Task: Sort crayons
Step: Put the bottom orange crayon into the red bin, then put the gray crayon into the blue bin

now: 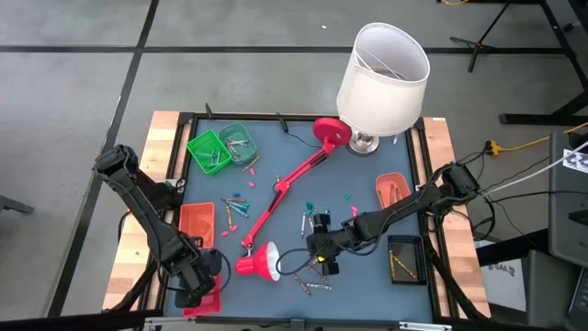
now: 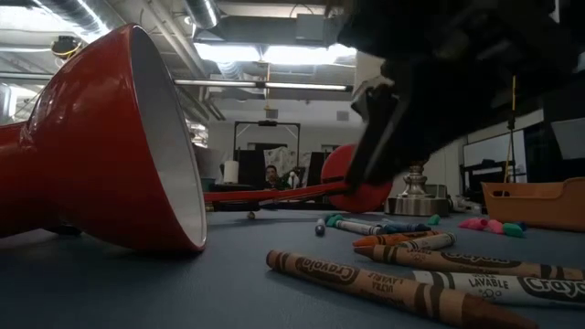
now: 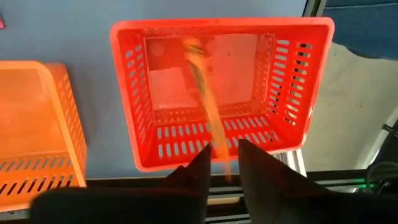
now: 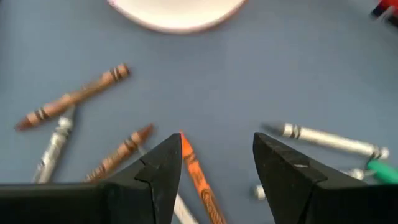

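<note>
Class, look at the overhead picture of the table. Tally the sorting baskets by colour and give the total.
green baskets: 2
orange baskets: 2
red basket: 1
black basket: 1
Total: 6

Both arms are black, built of boxy joint housings linked by slim straight tubes. The left arm (image 1: 152,221) has a blocky shoulder joint and a chunky wrist block just behind its gripper (image 3: 222,163). The right arm (image 1: 409,207) has the same build, with thin black cables looping along it and around the wrist behind its gripper (image 4: 217,168). Each gripper has two matte black fingers. The left fingers (image 3: 193,177) are broad and taper toward the tips. The right fingers (image 4: 158,171) are broad wedges with angled, faceted inner faces and squared tips.
</note>
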Tool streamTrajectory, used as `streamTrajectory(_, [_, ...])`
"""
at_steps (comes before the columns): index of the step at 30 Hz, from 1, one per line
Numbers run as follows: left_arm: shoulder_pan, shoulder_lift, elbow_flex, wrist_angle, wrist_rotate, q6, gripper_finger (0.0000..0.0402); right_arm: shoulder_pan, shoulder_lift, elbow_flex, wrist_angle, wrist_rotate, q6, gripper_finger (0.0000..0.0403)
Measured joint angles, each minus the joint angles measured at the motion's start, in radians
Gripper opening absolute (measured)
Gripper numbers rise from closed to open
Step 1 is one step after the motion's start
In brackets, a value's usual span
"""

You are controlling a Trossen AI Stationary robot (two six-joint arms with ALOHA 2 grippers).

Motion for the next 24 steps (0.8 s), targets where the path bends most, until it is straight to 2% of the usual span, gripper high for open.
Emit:
streamTrajectory(4, [-0.003,0.000,0.000,0.001,-0.003,0.000,0.0103,0.001,0.009,0.000,-0.037,-0.026,0.000,0.0198])
streamTrajectory(9, [-0.002,0.000,0.000,0.004,-0.070,0.000,0.0128,0.001,0.022,0.000,-0.071,-0.053,-0.040,0.0198])
streamTrajectory(18, [-0.002,0.000,0.000,0.006,-0.136,0.001,0.0134,0.001,0.039,0.000,-0.104,-0.115,-0.072,0.0198])
streamTrajectory(24, [-0.002,0.000,0.000,0.008,-0.179,0.001,0.0134,0.001,0.039,0.000,-0.102,-0.117,-0.075,0.0198])
